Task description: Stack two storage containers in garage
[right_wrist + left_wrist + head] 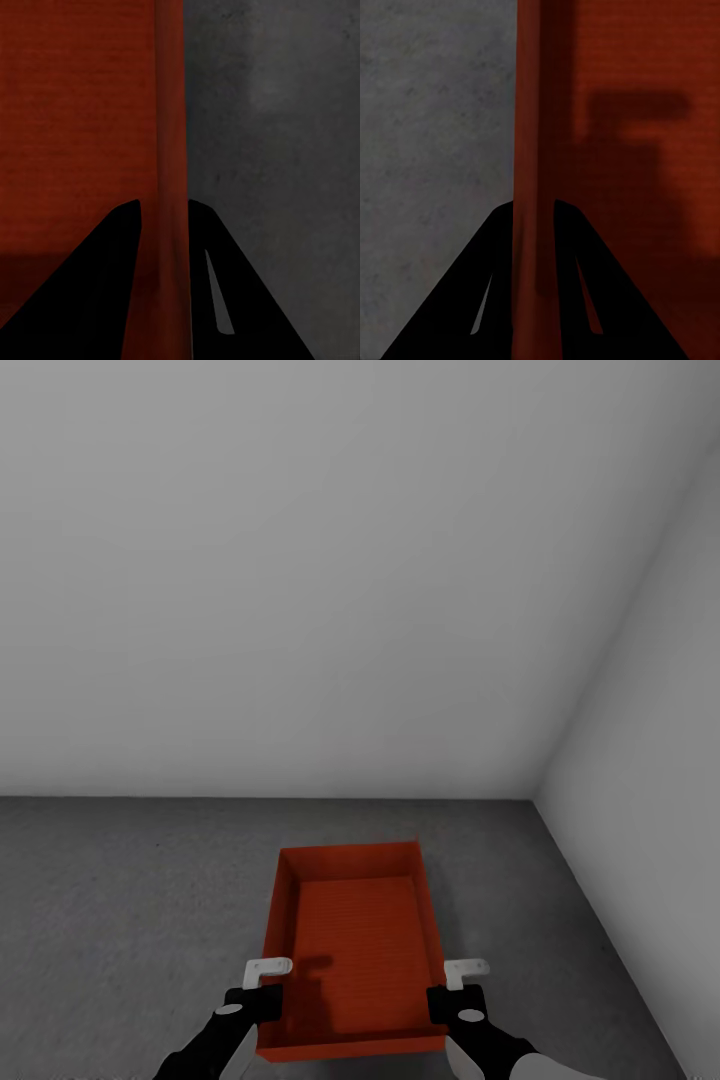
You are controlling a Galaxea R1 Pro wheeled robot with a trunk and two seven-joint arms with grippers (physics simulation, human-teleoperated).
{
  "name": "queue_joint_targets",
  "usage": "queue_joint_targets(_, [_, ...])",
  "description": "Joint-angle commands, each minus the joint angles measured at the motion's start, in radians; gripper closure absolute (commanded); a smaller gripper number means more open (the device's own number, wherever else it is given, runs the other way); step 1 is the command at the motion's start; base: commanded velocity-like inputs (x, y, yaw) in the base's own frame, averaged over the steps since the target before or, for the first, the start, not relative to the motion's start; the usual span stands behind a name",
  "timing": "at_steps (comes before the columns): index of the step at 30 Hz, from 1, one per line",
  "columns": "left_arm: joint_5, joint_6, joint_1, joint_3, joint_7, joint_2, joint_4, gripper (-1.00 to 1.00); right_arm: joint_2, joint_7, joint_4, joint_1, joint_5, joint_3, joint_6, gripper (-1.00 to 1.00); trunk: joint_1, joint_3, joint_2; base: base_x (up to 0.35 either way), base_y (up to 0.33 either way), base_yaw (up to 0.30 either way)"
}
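Note:
One orange-red lidless storage container [358,950] is low over the dark grey concrete floor [120,920] of the garage, and I cannot tell whether it touches the floor. My left gripper [262,1000] is shut on its left wall, with the wall [529,112] running between the black fingers [480,285]. My right gripper [452,995] is shut on the right wall [171,112] in the same way. The ribbed inside of the container [622,150] is empty. The other container and the living room are out of view.
A plain pale grey wall [300,560] stands just beyond the container. A second wall [660,760] meets it in a corner at the right. Rough concrete floor [277,150] spreads to the left and right of the container.

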Motion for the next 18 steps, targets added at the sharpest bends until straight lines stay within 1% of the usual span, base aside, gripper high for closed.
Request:
queue_joint_targets(1, [0.006, 0.005, -0.001, -0.010, 0.005, 0.009, -0.006, 1.00, -0.005, -0.005, 0.008, 0.000, -0.024, 0.033, 0.001, 1.00, 0.000, -0.002, -0.001, 0.000, 0.000, 0.000])
queue_joint_targets(18, [0.006, 0.005, -0.001, -0.010, 0.005, 0.009, -0.006, 1.00, -0.005, -0.005, 0.008, 0.000, -0.024, 0.033, 0.001, 1.00, 0.000, -0.029, -0.001, 0.000, 0.000, 0.000])
